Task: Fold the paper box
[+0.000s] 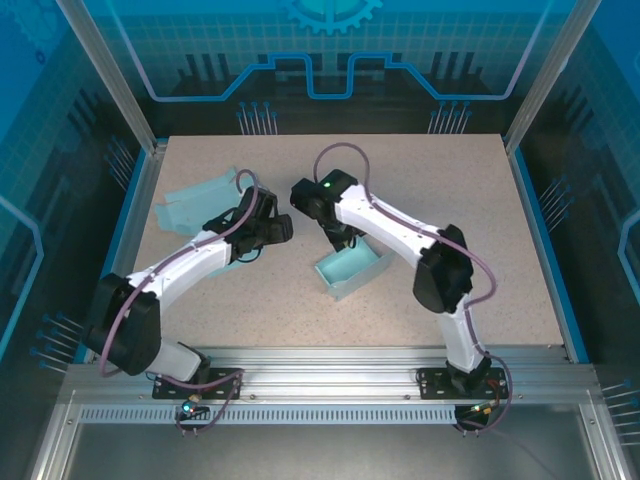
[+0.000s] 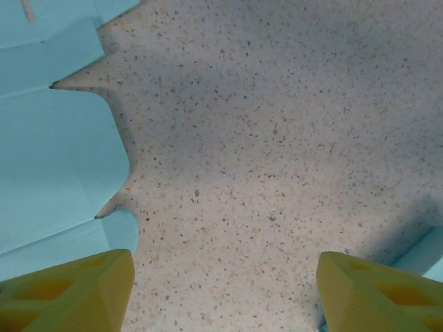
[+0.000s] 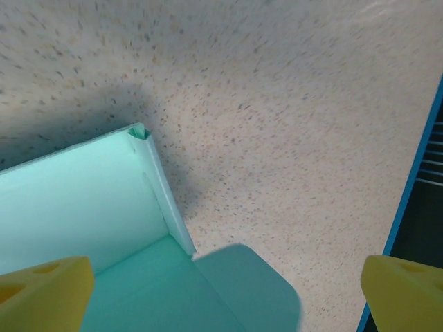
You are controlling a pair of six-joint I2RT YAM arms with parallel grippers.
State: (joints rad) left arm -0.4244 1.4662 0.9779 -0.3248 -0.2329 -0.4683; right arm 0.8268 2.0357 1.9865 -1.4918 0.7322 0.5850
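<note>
Sitting near the middle of the bench (image 1: 450, 180), the pale teal paper box (image 1: 352, 272) has upright walls and one rounded flap (image 3: 249, 283) sticking up and out. The left gripper (image 2: 225, 259) and right gripper (image 3: 227, 266) gape wide, holding nothing.

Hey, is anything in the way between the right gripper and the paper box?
Nothing visible. The right gripper hangs open directly over the paper box, whose corner shows below, between its fingers.
</note>
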